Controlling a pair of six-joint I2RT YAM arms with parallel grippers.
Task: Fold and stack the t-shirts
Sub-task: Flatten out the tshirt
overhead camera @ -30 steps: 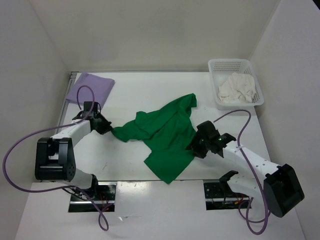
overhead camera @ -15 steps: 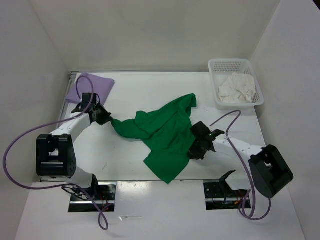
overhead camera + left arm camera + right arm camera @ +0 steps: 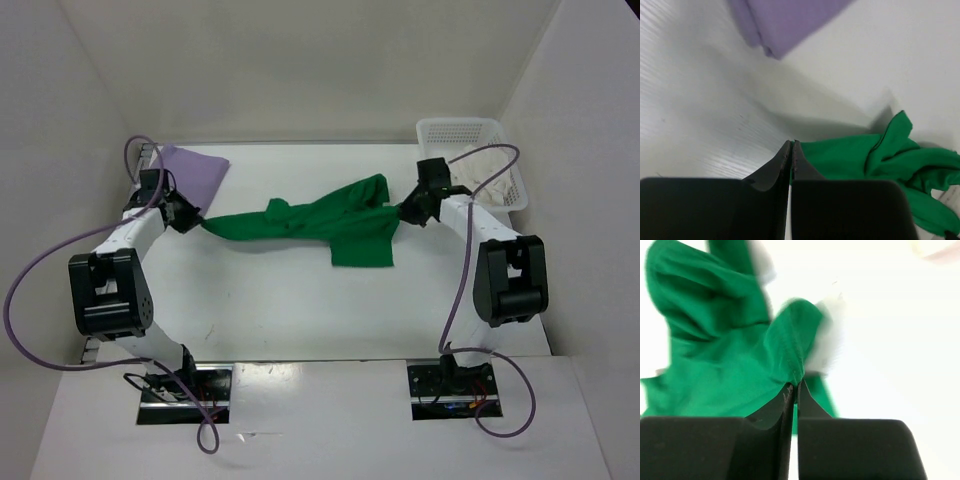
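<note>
The green t-shirt (image 3: 330, 222) hangs stretched in a band across the back half of the table, a flap drooping at its right. My left gripper (image 3: 197, 222) is shut on its left end (image 3: 840, 157), beside the folded lavender t-shirt (image 3: 188, 173) (image 3: 785, 20) at the back left. My right gripper (image 3: 404, 213) is shut on the green shirt's right end (image 3: 790, 355), its fabric bunched at the fingertips. The cream-white t-shirt (image 3: 478, 178) lies crumpled in the basket.
A white mesh basket (image 3: 440, 135) stands at the back right corner, just behind my right arm. White walls enclose the table (image 3: 300, 300) on three sides. Purple cables loop from both arms.
Both grippers moved toward the back and apart, pulling the green shirt from a loose heap into a stretched band. The right gripper closed on the shirt's right end.
</note>
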